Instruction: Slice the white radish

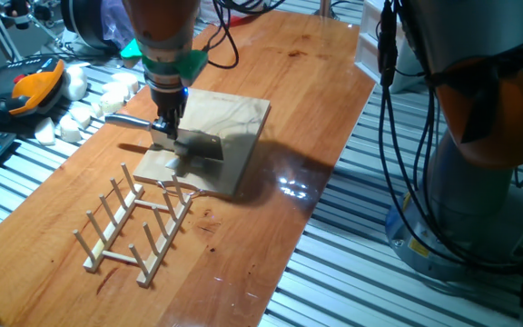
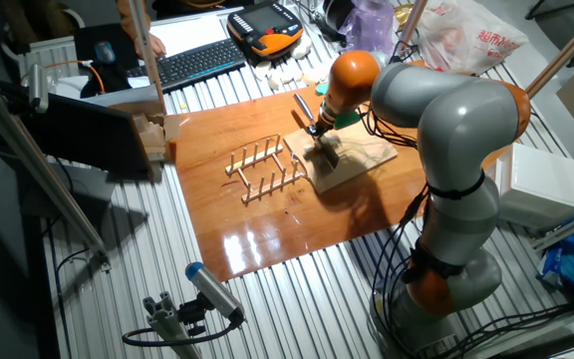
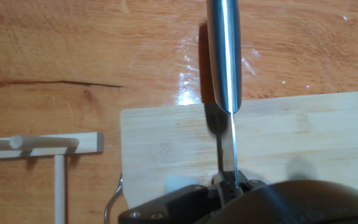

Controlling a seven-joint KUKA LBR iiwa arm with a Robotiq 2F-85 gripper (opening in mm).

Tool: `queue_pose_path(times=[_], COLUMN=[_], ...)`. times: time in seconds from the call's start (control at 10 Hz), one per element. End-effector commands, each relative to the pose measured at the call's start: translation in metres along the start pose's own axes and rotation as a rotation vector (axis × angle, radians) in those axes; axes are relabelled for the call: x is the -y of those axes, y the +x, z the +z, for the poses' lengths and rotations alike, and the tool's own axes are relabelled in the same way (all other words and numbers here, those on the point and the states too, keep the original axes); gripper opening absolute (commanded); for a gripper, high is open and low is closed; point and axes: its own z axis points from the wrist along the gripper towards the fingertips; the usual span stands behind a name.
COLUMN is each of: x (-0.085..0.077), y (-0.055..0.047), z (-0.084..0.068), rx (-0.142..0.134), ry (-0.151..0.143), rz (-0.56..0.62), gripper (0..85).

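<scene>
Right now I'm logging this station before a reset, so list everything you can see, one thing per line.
Cutting board: one, pale wood, mid-table.
Knife: one, steel handle and blade, held over the board's near end.
White radish: one small white piece seen in the hand view, on the board beside the blade.
White chunks: a heap, white, at the table's far edge.
Wooden rack: one, pale dowels, on the table beside the board.
Table: one, glossy reddish wood.
Teach pendant: one, orange and black, off the table by the chunks.
Keyboard: one, black, beyond the table.
Gripper: one, closed on the knife.
</scene>
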Motion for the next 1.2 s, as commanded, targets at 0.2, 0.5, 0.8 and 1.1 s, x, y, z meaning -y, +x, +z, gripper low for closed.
queue_pose_path(times=[0.2,0.5,0.8,1.1], x=[-0.006,-0.003,0.003,0.001], y=[-0.001,-0.009,-0.014,-0.014], z=[-0.012,-0.029,-0.032,-0.045], rx=[-0.026,-0.053,-0.056,-0.082], ry=[0.003,0.017,0.019,0.019], rz=[0.005,0.0,-0.015,-0.004], gripper=[0.0,0.0,0.0,0.0])
